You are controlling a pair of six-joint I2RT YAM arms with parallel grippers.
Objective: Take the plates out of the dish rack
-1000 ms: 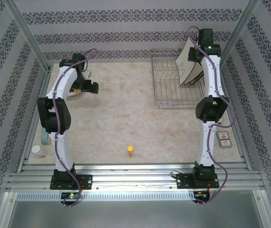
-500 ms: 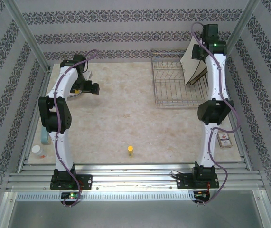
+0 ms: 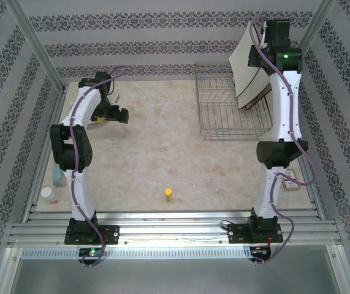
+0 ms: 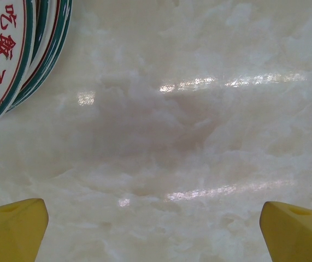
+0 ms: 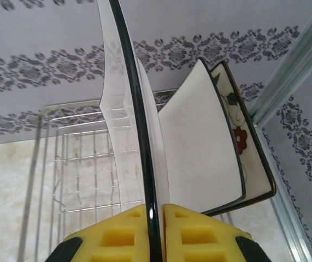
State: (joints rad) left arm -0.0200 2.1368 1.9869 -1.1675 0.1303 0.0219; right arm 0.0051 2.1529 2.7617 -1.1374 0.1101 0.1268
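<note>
My right gripper (image 3: 257, 60) is shut on the dark rim of a square cream plate (image 3: 243, 58), which hangs high above the back right of the dish rack (image 3: 227, 113). The right wrist view shows this plate edge-on (image 5: 136, 109) between the yellow fingers (image 5: 117, 234). Two more square plates lean in the rack behind it, one showing its white back (image 5: 199, 147), one a red flower motif (image 5: 237, 131). My left gripper (image 4: 156, 234) is open low over the table at the back left. Stacked round plates (image 4: 13, 54) with red characters lie just beyond it.
A small yellow bottle (image 3: 169, 195) stands near the middle front of the table. A card box (image 3: 290, 179) lies at the right edge. A white jar (image 3: 49, 195) and a pale cup (image 3: 58, 176) sit at the left front. Patterned walls close the back and sides.
My right arm has risen and carried the square plate up out of the rack. The left arm has barely moved.
</note>
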